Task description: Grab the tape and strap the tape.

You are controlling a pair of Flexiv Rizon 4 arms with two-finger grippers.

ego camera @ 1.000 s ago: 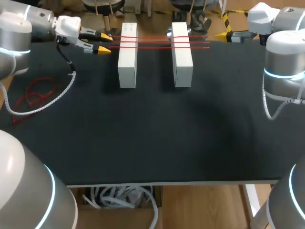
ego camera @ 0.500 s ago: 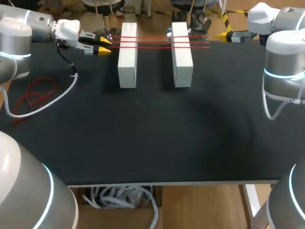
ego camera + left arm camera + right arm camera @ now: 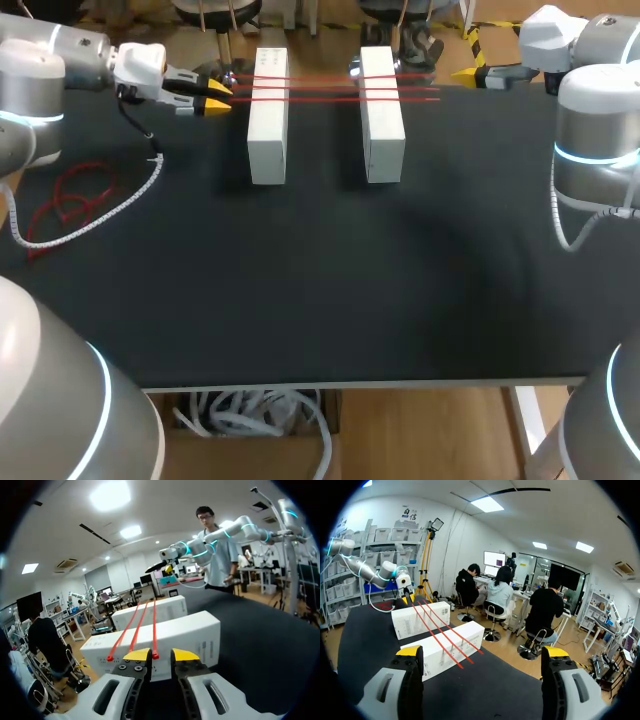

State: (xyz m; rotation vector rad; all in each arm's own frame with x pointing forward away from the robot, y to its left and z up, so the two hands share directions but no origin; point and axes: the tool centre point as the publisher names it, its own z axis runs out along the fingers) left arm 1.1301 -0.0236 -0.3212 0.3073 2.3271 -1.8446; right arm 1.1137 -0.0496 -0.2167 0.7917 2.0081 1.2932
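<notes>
Three red tapes (image 3: pixel 330 88) lie stretched across two white boxes (image 3: pixel 268 130) (image 3: pixel 382 130) at the table's far side. My left gripper (image 3: pixel 218 96) is at the tapes' left ends. In the left wrist view its fingers (image 3: pixel 137 655) stand a narrow gap apart, and the end of the nearest red tape (image 3: pixel 154 654) sits in that gap beside one tip, in front of the near box (image 3: pixel 175 635). My right gripper (image 3: pixel 465 73) hangs wide open past the tapes' right ends. Nothing lies between the fingers of my right gripper (image 3: pixel 482 655), and the boxes (image 3: pixel 445 647) and tapes (image 3: pixel 440 632) are ahead of it.
A loose tangle of red tape (image 3: pixel 70 200) lies on the black table (image 3: pixel 320 280) at the left. The left arm's white cable (image 3: pixel 110 210) curves over it.
My left gripper's fingers have drawn closer together, and the gripper has shifted slightly down at the tape ends. The right arm has not moved.
</notes>
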